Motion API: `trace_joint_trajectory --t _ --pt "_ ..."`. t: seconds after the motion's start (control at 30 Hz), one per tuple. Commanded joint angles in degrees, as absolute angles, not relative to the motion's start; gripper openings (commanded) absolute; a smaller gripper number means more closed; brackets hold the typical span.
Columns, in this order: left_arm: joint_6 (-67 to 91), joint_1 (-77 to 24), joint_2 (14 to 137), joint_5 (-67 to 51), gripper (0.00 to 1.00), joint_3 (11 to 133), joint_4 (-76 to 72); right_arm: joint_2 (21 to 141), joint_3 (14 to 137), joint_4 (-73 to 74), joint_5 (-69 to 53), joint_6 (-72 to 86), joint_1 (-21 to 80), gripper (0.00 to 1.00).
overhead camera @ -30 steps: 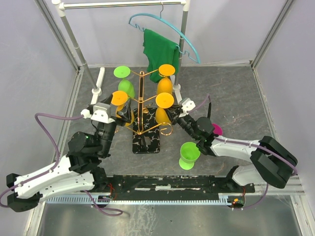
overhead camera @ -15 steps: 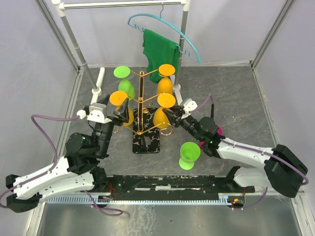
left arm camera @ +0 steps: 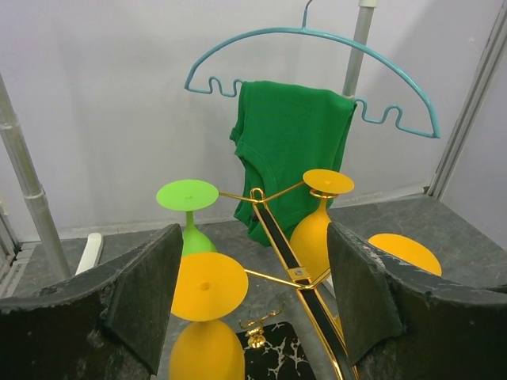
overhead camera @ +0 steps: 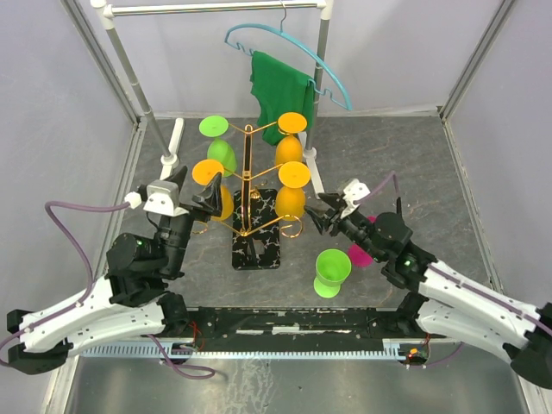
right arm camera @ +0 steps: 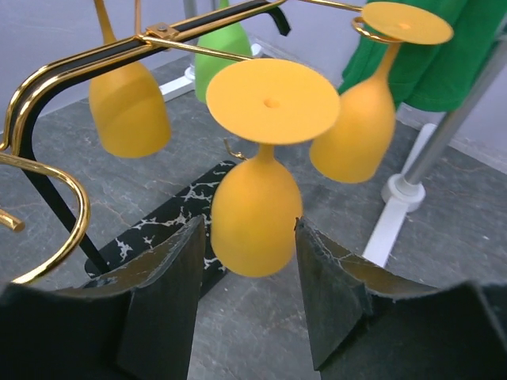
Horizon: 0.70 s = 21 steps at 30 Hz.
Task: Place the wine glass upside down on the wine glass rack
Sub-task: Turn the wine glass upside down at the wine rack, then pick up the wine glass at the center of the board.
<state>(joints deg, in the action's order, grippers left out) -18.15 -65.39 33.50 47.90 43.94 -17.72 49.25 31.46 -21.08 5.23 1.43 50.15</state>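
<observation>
Top external view: you see the gold rack [overhead camera: 247, 194] standing in the middle of the table [overhead camera: 414, 172] on its black square base [overhead camera: 257, 252]. Four glasses hang on it upside down, with their round feet up. At the back are a hanging green glass [overhead camera: 222, 153] on the left and a back orange glass [overhead camera: 289, 148] on the right. In front are a left orange glass [overhead camera: 221, 200] and a right orange glass [overhead camera: 291, 203].

Your right claw [overhead camera: 316, 212] sits just beside the right orange glass, and its fingers [right arm camera: 162, 285] are apart. In the right wrist view that glass shows in the gap between the two fingers, and they are not clamped on it.

Your left claw [overhead camera: 200, 183] is up by the left orange glass, with its fingers [left arm camera: 142, 293] wide apart and holding nothing. The left wrist view looks past those fingers at the rack.

One more green glass [overhead camera: 331, 272] stands the right way up on the table, near the right arm. A pink thing [overhead camera: 366, 252] lies partly hidden behind that arm. At the back stands a white rail [overhead camera: 129, 65] with a blue hanger [overhead camera: 293, 47] and a green cloth [overhead camera: 278, 90] on it.
</observation>
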Motion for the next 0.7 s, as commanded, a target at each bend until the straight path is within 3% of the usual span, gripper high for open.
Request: trace_joint_trajectory --t 0.0,0.67 --pt "-14.81 -65.66 34.27 47.18 0.81 48.13 -15.08 42.86 36.01 -6.45 10.17 0.61 50.36 0.58" --pt "-8.54 -65.75 47.32 39.25 0.88 66.20 5.02 33.55 43.27 20.53 36.32 0.17 50.33 0.66"
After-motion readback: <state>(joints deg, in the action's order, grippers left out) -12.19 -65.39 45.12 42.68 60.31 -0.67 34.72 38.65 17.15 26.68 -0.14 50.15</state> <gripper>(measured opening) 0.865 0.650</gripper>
